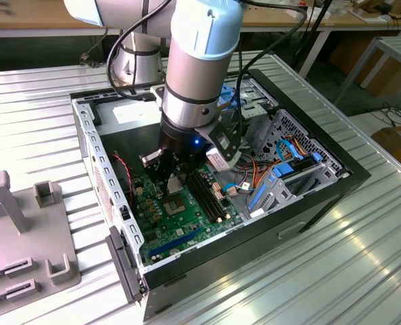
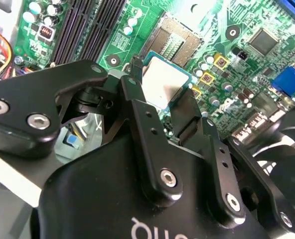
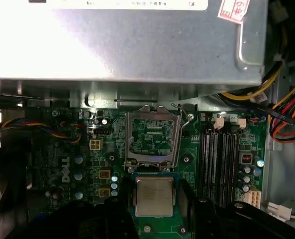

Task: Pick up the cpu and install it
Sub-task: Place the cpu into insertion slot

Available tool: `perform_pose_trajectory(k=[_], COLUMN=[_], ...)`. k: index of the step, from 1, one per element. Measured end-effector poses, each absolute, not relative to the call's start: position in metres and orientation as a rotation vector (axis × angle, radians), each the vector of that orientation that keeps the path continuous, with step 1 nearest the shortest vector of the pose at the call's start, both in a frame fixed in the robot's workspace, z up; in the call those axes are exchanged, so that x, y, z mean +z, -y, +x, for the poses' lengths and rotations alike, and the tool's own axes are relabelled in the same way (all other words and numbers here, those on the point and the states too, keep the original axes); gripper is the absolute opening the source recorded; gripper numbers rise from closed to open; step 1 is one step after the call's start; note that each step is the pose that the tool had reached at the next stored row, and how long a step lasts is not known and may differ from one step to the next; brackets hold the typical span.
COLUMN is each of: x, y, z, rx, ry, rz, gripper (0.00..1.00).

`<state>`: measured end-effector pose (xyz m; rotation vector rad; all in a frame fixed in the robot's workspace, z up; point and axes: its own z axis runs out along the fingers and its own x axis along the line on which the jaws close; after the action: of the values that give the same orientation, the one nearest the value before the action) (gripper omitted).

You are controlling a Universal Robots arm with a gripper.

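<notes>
The cpu (image 2: 163, 82) is a square chip with a silver lid and a green rim, and it sits between my black fingers (image 2: 135, 94). My gripper (image 2: 162, 85) is shut on the cpu and holds it just above the green motherboard (image 2: 237, 64). The open socket (image 3: 152, 138), with its metal frame lifted, lies right beside the cpu (image 3: 154, 195) and has nothing in it. In the exterior view my gripper (image 1: 175, 181) reaches down into the open computer case (image 1: 322, 196), over the motherboard (image 1: 180, 220).
A silver power supply box (image 3: 137, 45) stands close behind the socket. Black memory slots (image 3: 217, 159) run along one side of it. Coloured cables (image 3: 282, 124) and a drive cage with blue clips (image 1: 282, 176) crowd the case. A grey fixture (image 1: 24, 230) sits at the exterior view's left.
</notes>
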<state>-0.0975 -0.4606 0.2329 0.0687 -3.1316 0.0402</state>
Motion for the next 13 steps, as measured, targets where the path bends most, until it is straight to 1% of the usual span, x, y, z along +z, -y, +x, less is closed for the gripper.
perform_pose_trajectory(k=[13], x=[0.221], y=[0.468], z=[-0.099], rx=[0.04], ry=[3.132], rz=[0.069], gripper=[0.47])
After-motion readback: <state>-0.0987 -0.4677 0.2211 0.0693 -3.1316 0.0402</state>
